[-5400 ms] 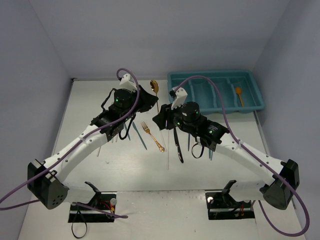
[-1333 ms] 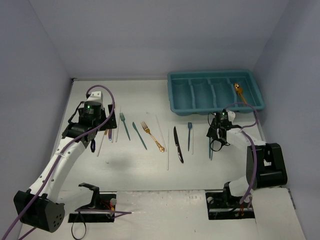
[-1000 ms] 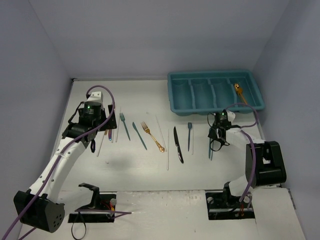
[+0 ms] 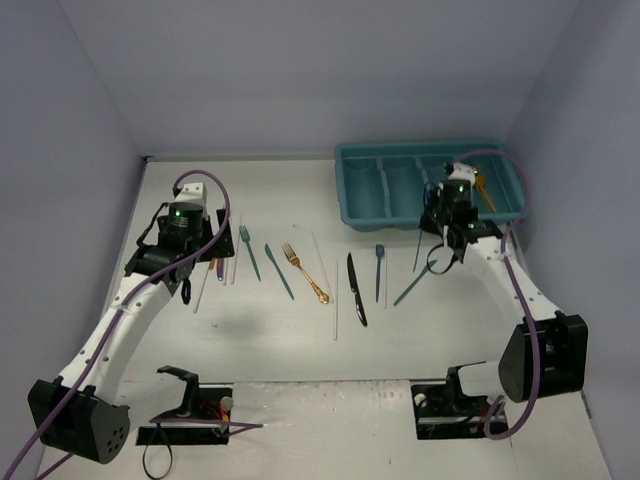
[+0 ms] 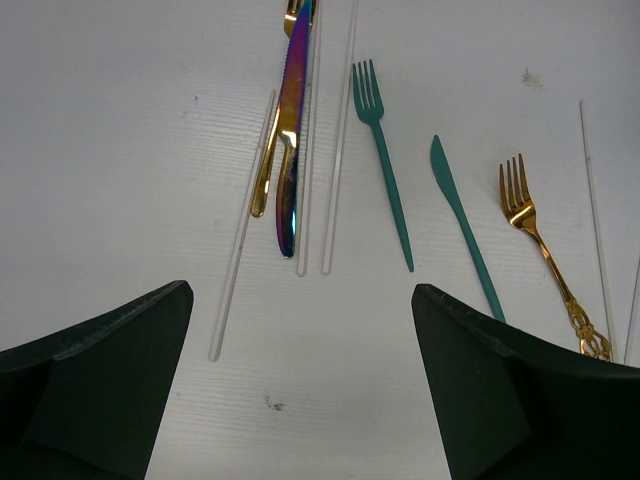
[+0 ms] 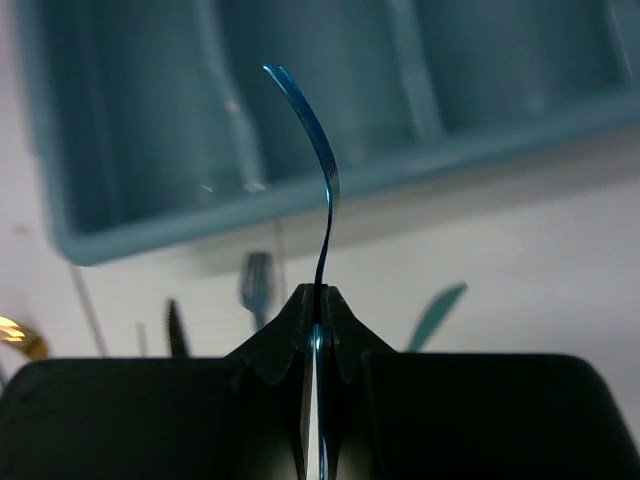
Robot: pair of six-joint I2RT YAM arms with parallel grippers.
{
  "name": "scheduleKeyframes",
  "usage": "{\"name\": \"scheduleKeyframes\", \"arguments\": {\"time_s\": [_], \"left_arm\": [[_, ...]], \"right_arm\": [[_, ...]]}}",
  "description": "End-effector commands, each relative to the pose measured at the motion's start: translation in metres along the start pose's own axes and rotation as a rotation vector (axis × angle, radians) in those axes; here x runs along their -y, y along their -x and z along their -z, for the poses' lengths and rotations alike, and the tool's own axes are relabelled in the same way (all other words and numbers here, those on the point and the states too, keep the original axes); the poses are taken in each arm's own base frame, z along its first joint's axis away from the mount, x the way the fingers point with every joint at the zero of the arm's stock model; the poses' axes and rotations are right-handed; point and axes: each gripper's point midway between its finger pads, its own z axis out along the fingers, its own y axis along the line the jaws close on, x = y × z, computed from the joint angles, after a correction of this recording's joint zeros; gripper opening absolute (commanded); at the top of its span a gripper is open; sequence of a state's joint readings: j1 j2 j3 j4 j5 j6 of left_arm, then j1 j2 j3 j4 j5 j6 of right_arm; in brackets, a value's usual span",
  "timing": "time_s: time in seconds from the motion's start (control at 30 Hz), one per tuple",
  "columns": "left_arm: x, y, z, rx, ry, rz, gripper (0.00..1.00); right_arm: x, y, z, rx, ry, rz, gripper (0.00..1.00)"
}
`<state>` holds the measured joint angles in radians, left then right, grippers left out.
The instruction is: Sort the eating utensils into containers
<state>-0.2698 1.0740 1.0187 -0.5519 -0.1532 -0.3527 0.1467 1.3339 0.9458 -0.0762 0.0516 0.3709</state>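
- The right fingers (image 6: 318, 300) are clenched on a thin blue fork (image 6: 326, 180), gripped near mid-handle and seen edge-on.
- The fork's curved tine end rises ahead of the fingers, off the worktop (image 4: 280, 340); in the right wrist view it lies against the near wall of the teal tray (image 4: 385, 221).
- From above, the right arm reaches up to the tray's near right part, and the fork shows as a thin dark line just in front of the tray wall.
- An orange spoon (image 4: 478, 182) lies in the tray's rightmost compartment; what shows of the other compartments holds nothing.
- On the worktop below the right fingers lie a small teal fork (image 6: 257, 280), a black knife (image 6: 175, 325) to its left, and a second teal knife (image 4: 412, 285), slanted, to its right.
- The left fingers (image 5: 300, 292) are released, spread wide, grasping nothing, and hang above the left group of utensils.
- Ahead of them an iridescent knife (image 5: 292, 150) lies touching a gold utensil (image 5: 268, 175) on its left side.
- Thin pale chopsticks (image 5: 340, 140) lie beside and roughly parallel to that pair, one on the left and two on the right.
- Further right lie a teal fork (image 5: 385, 160), a teal knife (image 5: 462, 225) and a gold fork (image 5: 540, 250), each apart from its neighbour, tines and tip pointing away from the arms.
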Motion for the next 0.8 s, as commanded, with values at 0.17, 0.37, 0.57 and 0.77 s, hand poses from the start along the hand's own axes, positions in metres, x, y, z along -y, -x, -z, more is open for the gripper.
{"name": "scheduleKeyframes", "arguments": {"time_s": [0.17,0.37,0.57,0.77], "left_arm": [[0.001,0.016,0.000,0.058,-0.003,0.010,0.90],[0.002,0.012,-0.004,0.047,-0.002,0.005,0.90],[0.002,0.010,-0.007,0.036,-0.001,-0.003,0.90],[0.002,0.010,-0.007,0.037,0.000,-0.003,0.90]], "right_arm": [[-0.095,0.126,-0.023,0.185,0.225,0.262,0.00],[-0.101,0.150,-0.080,0.196,0.177,0.406,0.00],[-0.085,0.143,-0.134,0.146,0.132,0.347,0.00],[-0.079,0.130,-0.165,0.108,0.104,0.287,0.07]]}}
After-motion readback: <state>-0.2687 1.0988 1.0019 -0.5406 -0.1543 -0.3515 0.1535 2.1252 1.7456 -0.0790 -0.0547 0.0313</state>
